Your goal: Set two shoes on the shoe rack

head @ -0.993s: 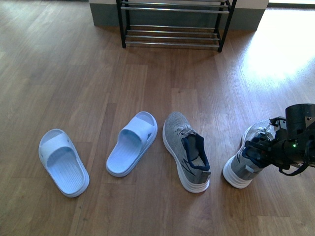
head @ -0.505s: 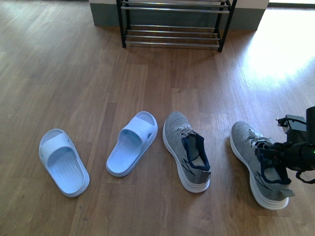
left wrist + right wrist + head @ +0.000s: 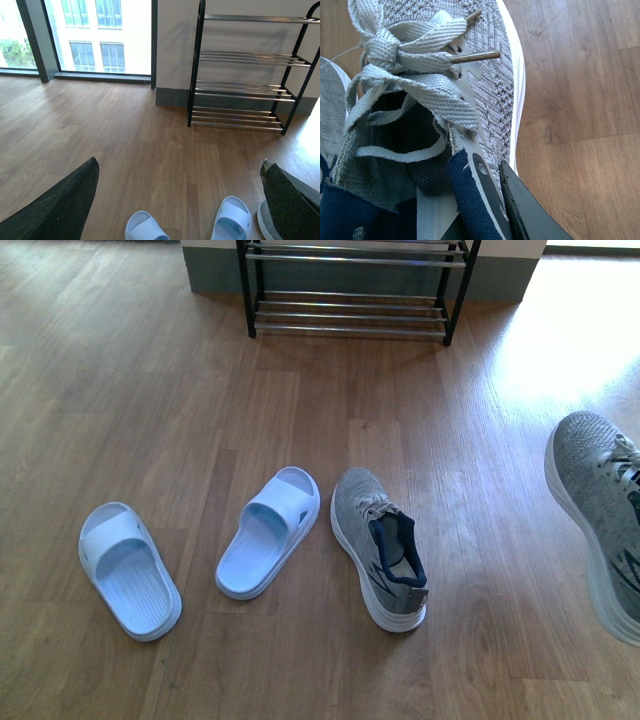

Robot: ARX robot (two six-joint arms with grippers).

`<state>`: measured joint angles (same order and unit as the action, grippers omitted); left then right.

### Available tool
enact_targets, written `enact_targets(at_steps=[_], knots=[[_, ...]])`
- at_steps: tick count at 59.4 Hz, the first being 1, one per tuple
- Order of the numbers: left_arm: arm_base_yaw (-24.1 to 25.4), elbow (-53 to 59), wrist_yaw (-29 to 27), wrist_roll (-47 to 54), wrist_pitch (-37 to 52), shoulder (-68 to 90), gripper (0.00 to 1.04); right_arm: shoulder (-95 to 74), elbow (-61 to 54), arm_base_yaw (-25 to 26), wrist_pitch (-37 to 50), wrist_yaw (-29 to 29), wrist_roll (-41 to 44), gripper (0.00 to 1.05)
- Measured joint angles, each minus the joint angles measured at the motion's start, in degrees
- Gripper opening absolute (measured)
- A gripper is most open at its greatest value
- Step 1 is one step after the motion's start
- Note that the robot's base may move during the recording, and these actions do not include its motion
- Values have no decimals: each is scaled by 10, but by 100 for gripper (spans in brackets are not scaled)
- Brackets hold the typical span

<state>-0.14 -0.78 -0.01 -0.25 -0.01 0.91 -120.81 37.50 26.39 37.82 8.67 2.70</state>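
Right claw [image 3: 487, 202] clamped on collar of 1 sneaker [image 3: 598, 510], held off the floor, toe forward; rack [image 3: 350, 315] well ahead, leftward. Left claw [image 3: 178, 167] wide open, empty. 2nd sneaker [image 3: 380, 545] on floor.

Left pincer [image 3: 179, 165] spread wide, dark fingers [image 3: 60, 205] well apart. Between them, on wood floor [image 3: 125, 145]: pale blue slide [image 3: 231, 222], second slide [image 3: 144, 227], both cropped. Grey sneaker [image 3: 265, 226] toe partly hidden behind one finger's edge. Shoe rack [image 3: 242, 93] upright against wall. Window [image 3: 100, 30] beside it.
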Motion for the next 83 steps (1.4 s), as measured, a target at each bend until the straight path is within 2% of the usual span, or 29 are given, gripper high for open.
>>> enact_targets(at_steps=[12,34,83], knots=[[0,0,0,0,0,0,95,131,-81,25,-11,32,-1,1],[0,0,0,0,0,0,95,289,-136,26,-53,48,-16,1],[0,0,0,0,0,0,95,300,-140,26,-55,48,-18,1]])
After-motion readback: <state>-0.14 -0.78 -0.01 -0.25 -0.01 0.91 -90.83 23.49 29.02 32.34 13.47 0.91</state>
